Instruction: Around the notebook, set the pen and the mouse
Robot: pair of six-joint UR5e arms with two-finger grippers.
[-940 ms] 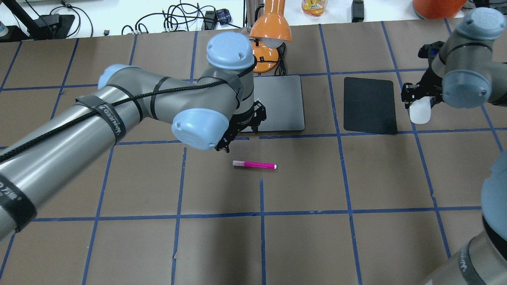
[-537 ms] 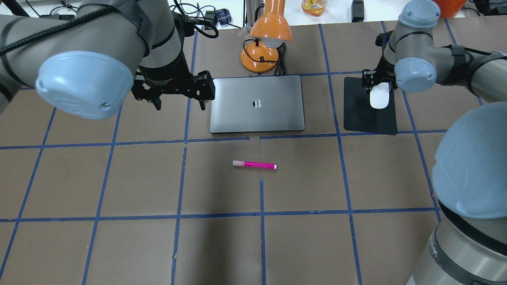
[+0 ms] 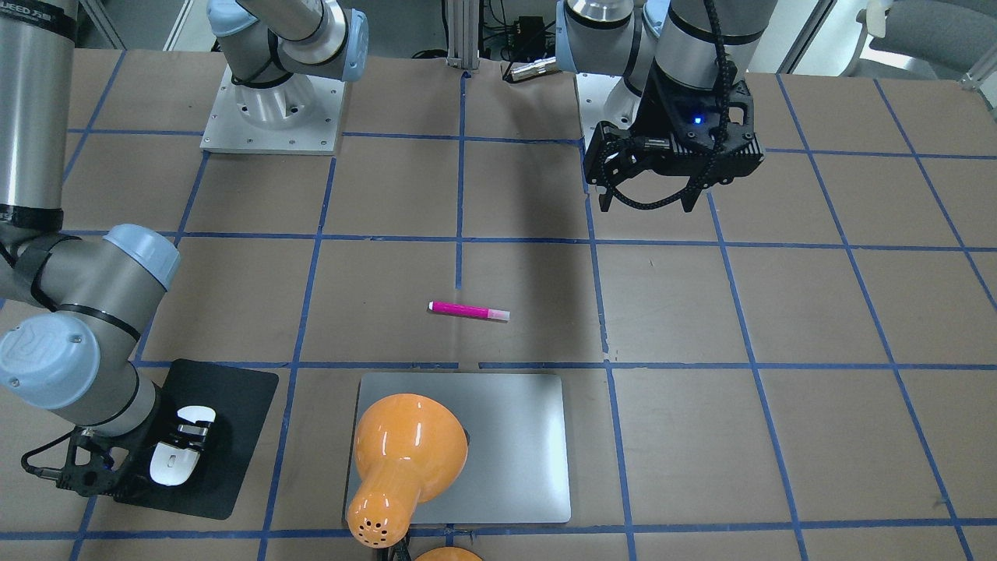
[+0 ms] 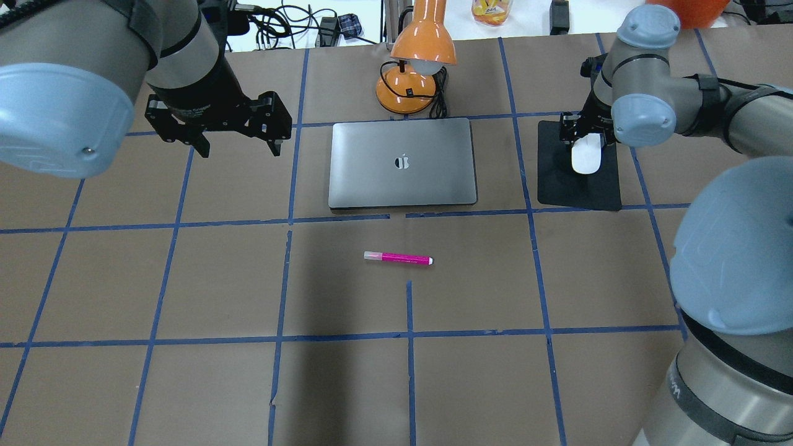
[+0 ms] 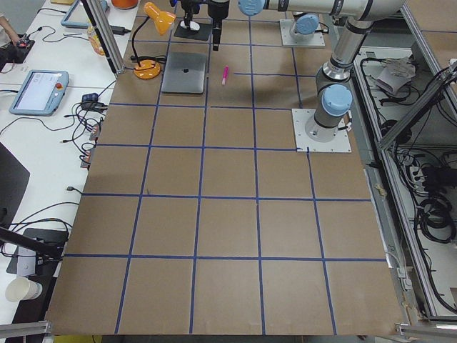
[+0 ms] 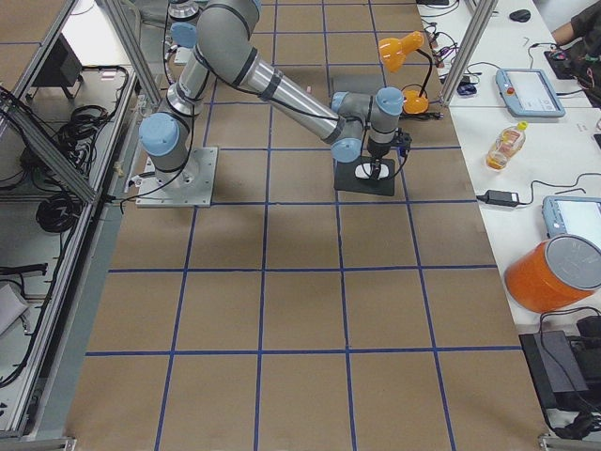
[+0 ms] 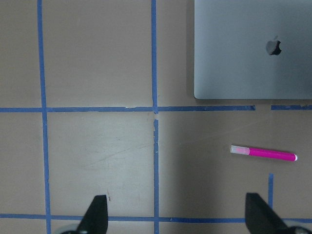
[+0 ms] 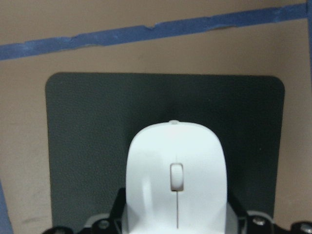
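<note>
The magenta pen [image 4: 398, 258] lies flat on the brown table, a little in front of the silver notebook [image 4: 403, 162], and nothing touches it. My left gripper [image 4: 238, 148] hangs open and empty above the table, left of the notebook. In the left wrist view its two fingertips [image 7: 97, 217] frame bare table, with the pen [image 7: 263, 153] off to the right. My right gripper [image 4: 587, 139] is shut on the white mouse [image 4: 586, 155], low over the black mat [image 4: 579, 186] to the right of the notebook. The right wrist view shows the mouse [image 8: 175, 180] above the mat [image 8: 87, 146]; I cannot tell whether they touch.
An orange desk lamp [image 4: 416, 62] stands just behind the notebook, and in the front-facing view its shade [image 3: 405, 460] covers part of the notebook [image 3: 522, 436]. Cables and a bottle lie beyond the table's far edge. Both arm bases [image 3: 273, 101] are bolted on at the robot's side.
My left arm swung away from above the pen to the left of the notebook. My right gripper carried the mouse leftward over the black mat. The pen stayed put.
</note>
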